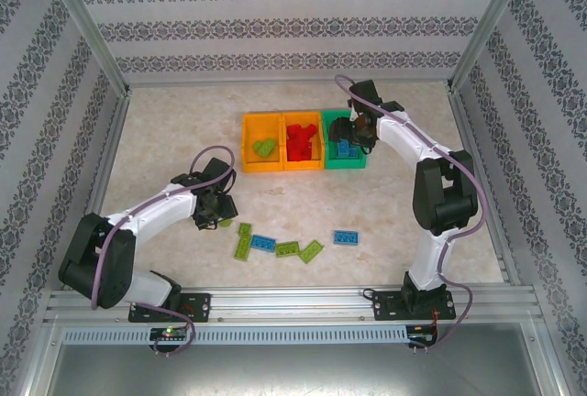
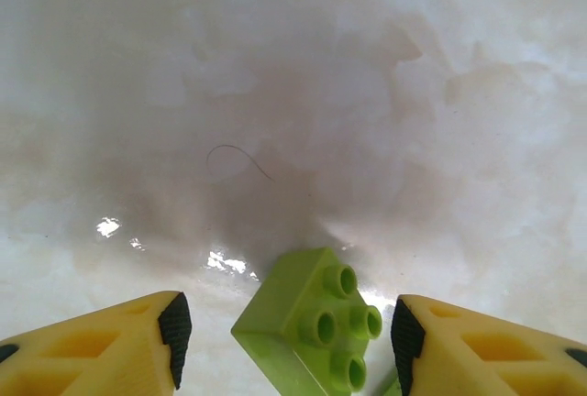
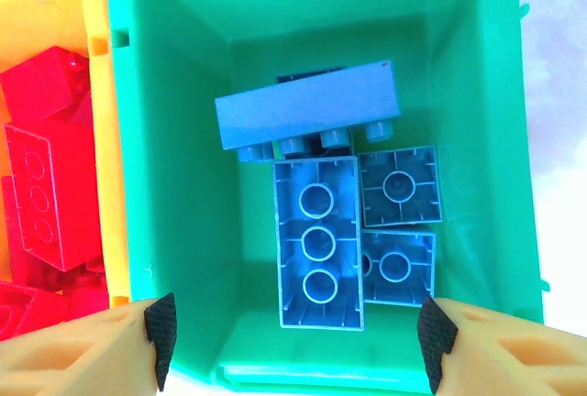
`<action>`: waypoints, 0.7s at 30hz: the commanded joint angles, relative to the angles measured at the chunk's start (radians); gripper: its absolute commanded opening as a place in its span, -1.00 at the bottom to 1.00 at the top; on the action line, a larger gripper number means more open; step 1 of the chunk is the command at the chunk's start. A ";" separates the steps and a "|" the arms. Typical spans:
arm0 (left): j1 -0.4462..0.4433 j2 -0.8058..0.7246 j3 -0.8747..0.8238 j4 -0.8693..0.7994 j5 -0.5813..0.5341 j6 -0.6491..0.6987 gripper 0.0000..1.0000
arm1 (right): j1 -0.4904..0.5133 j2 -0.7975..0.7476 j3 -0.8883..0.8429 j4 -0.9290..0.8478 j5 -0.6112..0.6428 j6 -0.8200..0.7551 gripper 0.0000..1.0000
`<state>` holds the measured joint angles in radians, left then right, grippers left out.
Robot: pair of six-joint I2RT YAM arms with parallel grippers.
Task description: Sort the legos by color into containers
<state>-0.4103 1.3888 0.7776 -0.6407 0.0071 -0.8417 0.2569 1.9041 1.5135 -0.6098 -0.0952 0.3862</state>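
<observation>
left jaws stand apart, straddling a light green lego (image 2: 312, 327) on the tabletop (image 2: 275, 93) without touching it. right jaws stand apart above the green bin (image 3: 183, 139) containing blue legos (image 3: 316, 240).

Pale marbled table (image 1: 165, 139) bears three containers (image 1: 282, 144) and several loose legos (image 1: 263, 244).

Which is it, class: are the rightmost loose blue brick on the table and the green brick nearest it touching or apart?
Apart. The top view shows a strip of bare table between the blue brick and the green brick.
</observation>
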 commanded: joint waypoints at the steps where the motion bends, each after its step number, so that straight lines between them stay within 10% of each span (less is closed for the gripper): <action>1: 0.008 -0.042 -0.012 -0.036 -0.013 0.010 0.28 | -0.008 -0.040 -0.016 0.005 -0.010 0.008 0.46; 21: -0.024 -0.060 -0.038 0.047 0.066 -0.075 0.46 | -0.008 -0.037 -0.034 0.012 -0.018 0.010 0.46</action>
<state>-0.4194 1.3270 0.7166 -0.6086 0.0788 -0.8955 0.2569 1.9041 1.4963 -0.5976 -0.0990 0.3893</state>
